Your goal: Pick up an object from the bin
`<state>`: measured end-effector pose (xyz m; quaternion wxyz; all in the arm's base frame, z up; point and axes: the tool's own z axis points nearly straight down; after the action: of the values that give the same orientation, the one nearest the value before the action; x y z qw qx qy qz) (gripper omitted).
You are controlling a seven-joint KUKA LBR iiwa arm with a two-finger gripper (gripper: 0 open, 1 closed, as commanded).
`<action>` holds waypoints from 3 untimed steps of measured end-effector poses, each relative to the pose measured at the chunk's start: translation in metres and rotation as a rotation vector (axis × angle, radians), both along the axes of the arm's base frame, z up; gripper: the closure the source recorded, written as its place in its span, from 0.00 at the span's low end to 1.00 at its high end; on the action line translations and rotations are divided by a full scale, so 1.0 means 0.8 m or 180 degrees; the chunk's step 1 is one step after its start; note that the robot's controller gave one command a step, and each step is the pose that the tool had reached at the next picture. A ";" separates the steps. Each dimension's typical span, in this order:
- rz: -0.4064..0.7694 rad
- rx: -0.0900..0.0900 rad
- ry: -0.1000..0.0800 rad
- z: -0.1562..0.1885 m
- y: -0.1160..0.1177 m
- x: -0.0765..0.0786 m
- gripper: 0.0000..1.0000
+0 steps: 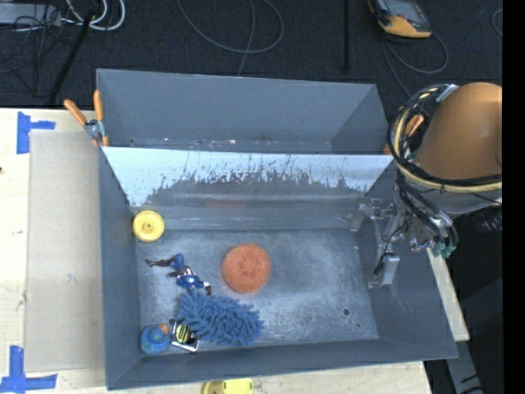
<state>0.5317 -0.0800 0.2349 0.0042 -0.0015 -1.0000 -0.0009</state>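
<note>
Contents of bin, one moment.

1. Bin (pixel 119 286): grey metal, sloped walls, flat speckled floor.
2. Arm (pixel 426 220): enters over the bin's right rim. It carries a rounded orange cover (pixel 472 130) ringed by looped cables (pixel 408 138).
3. Gripper (pixel 381 263): low inside the bin, close against the right wall, about midway between back and front. Bare floor lies under it. Whether it is spread or pressed together cannot be told. It touches none of the loose things.
4. Orange disc (pixel 246 268): round, rough-surfaced, flat on the floor near the middle. It is the loose thing nearest the gripper, yet well apart from it towards the left.
5. Yellow wheel (pixel 148 226): small, round, with a hub in its centre. It lies by the left wall towards the back, alone.
6. Blue figure (pixel 185 276): small and thin-limbed, left of the orange disc and near it, not touching it.
7. Blue mop head (pixel 220 320): shaggy, dark blue, near the front edge, just below the blue figure and the orange disc.
8. Tape measure (pixel 185 336): small, black and yellow, touching the mop head's left end.
9. Blue ball (pixel 153 340): in the front left corner, just beside the tape measure.
</note>
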 end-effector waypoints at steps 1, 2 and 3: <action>0.0007 -0.0005 -0.0026 0.005 0.000 0.002 0.00; -0.0088 -0.0011 -0.0051 -0.044 0.039 -0.008 0.00; -0.0320 -0.0002 -0.0008 -0.078 0.063 0.037 0.00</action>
<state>0.5612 -0.0298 0.1725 0.0030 -0.0517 -0.9987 -0.0009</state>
